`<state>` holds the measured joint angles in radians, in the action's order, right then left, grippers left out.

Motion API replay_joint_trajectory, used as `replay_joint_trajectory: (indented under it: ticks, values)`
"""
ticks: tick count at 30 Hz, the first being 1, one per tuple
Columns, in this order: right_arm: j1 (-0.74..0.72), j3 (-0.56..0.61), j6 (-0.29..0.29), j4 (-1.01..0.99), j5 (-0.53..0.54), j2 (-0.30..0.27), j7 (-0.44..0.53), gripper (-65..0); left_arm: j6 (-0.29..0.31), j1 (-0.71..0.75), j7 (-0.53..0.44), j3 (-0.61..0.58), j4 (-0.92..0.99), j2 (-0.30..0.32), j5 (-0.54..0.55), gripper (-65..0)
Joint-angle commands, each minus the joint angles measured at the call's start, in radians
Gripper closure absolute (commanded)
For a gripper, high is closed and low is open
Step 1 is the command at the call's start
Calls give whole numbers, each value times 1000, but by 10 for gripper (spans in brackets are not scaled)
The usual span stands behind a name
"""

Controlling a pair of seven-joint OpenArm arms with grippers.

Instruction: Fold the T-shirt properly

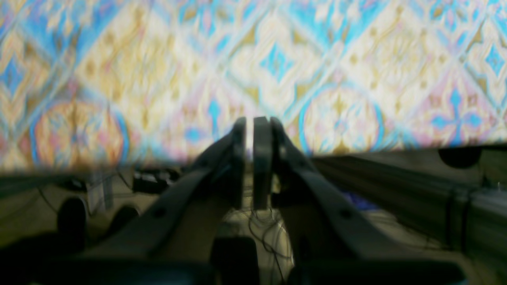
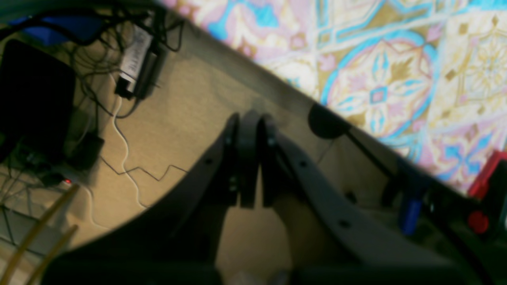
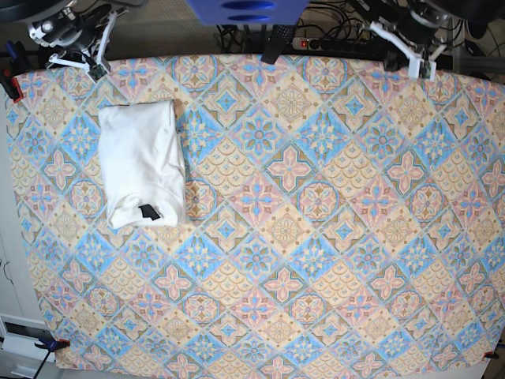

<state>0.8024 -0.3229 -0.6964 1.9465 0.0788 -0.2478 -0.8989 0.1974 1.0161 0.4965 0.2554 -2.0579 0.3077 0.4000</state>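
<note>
The T-shirt [image 3: 142, 158] lies folded into a narrow white rectangle on the left part of the table. Its small black neck label [image 3: 148, 212] shows at the near end, and the print is hidden. My right gripper [image 3: 96, 69] moves in the air at the far left corner, beyond the shirt and clear of it. In the right wrist view this gripper [image 2: 248, 118] is shut on nothing, over the floor past the table edge. My left gripper [image 3: 420, 65] moves in the air at the far right edge, a long way from the shirt. In the left wrist view the left gripper [image 1: 250, 120] is shut and empty.
A patterned blue, pink and yellow tablecloth [image 3: 316, 237] covers the whole table. A blue object [image 3: 245, 9] hangs over the far edge at the middle. Cables and a power strip [image 2: 134, 59] lie on the floor behind. A red clamp [image 3: 9, 83] grips the far left edge.
</note>
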Motion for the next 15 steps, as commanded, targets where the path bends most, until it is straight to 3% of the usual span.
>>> replay_joint_trajectory:
  ticks: [1,7,15]
  values:
    - [48,-25,-2,12,0,2,-7,0,3,48,-52,3,-11,5,-2,-13]
    - [120,-54,-2,-62,-4,61,4,0,3,105,-81,-5,141,3,-6,-12]
    - [120,-46,-2,-376,-4,64,166,0,3,-18,-103,-92,466,3,-8,-12]
